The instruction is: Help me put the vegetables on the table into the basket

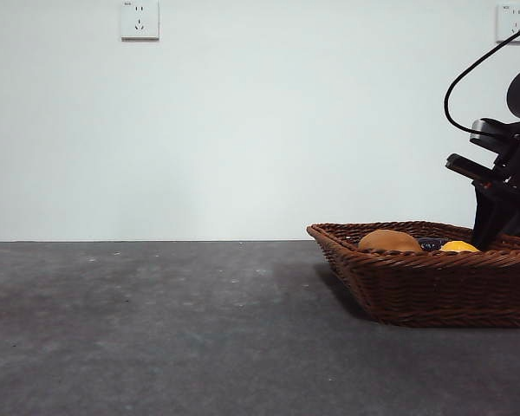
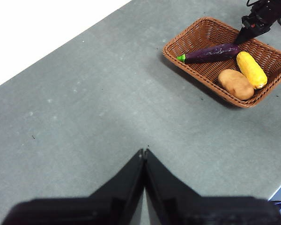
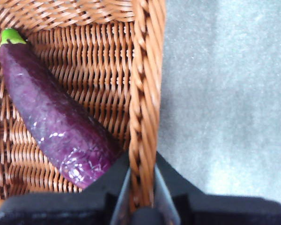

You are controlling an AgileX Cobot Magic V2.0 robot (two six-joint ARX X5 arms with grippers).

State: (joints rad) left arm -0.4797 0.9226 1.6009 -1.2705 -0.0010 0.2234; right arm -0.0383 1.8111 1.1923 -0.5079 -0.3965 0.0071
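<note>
All three vegetables lie in the wicker basket (image 1: 433, 286), which stands on the table (image 1: 156, 329) at the right. They are the purple eggplant (image 2: 210, 53), the bumpy yellow one (image 2: 251, 69) and the orange-brown potato (image 2: 235, 84). In the front view only the tops of the three vegetables show over the rim. My right gripper (image 3: 141, 159) is low at the basket's rim (image 3: 147, 70), beside the eggplant's blunt end (image 3: 51, 117). Its jaws are a little apart, with the rim held between them. My left gripper (image 2: 144, 152) is shut and empty, high over the bare table.
The right arm (image 1: 503, 199) with its cable comes down at the front view's right edge, behind the basket. A white wall with two sockets (image 1: 139, 19) stands behind the table. The table's near edge (image 2: 278, 185) runs well clear of the basket in the left wrist view.
</note>
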